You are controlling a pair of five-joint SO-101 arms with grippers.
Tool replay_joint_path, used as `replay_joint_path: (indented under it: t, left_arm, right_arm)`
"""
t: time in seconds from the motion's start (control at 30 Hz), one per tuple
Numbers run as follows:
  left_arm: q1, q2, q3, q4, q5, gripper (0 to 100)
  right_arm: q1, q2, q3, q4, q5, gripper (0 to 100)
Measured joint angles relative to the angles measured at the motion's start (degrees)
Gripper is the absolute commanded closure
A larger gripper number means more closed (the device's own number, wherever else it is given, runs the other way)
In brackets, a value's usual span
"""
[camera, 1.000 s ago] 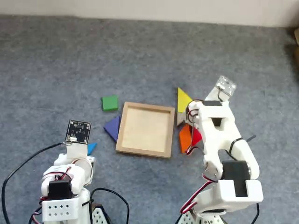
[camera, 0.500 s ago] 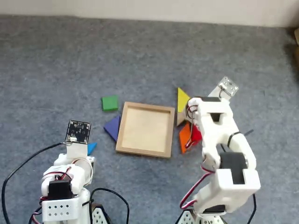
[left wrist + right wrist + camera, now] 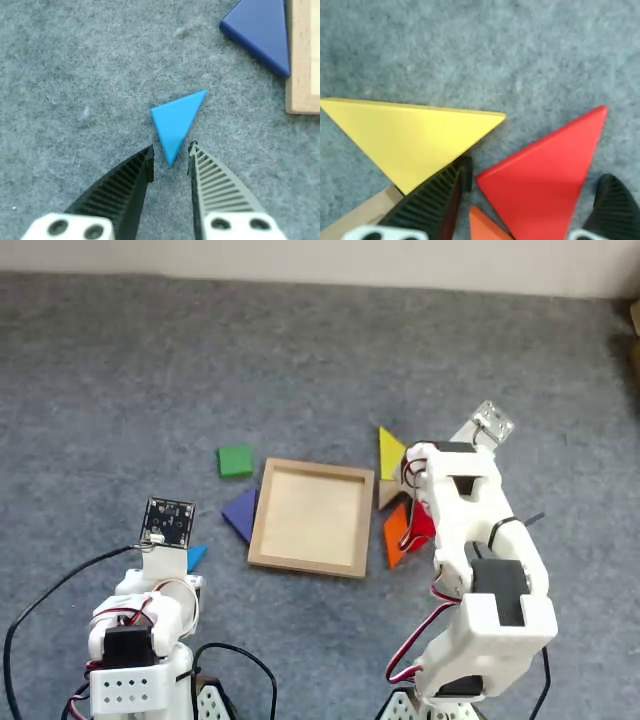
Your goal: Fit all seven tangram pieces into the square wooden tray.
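The left claw is open a little and holds nothing. The tip of one light blue triangle sits between its fingers. The right claw is wide open around one red triangle. One yellow triangle, one orange piece, one tan piece, one dark blue triangle and one green square also lie on the carpet. All seven pieces are outside the one wooden tray.

Bright, even light from above: you see only thin, soft shadows beside the tray on the carpet.
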Motion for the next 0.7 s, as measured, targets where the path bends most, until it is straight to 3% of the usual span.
replay_joint_path:
  t: [0.23,0.4,0.7]
  left_arm:
    - [0.0,0.0,0.0,0.0,0.0,87]
    - [0.0,0.0,0.0,0.0,0.0,87]
    - [0.0,0.0,0.0,0.0,0.0,87]
  right_arm:
    - [1.1,0.2,-1.7,5.9,0.1,81.2]
    - [1.7,0.3,-1.7,6.5,0.1,81.3]
    - [1.1,-7.6,-1.1,6.3,7.1,81.7]
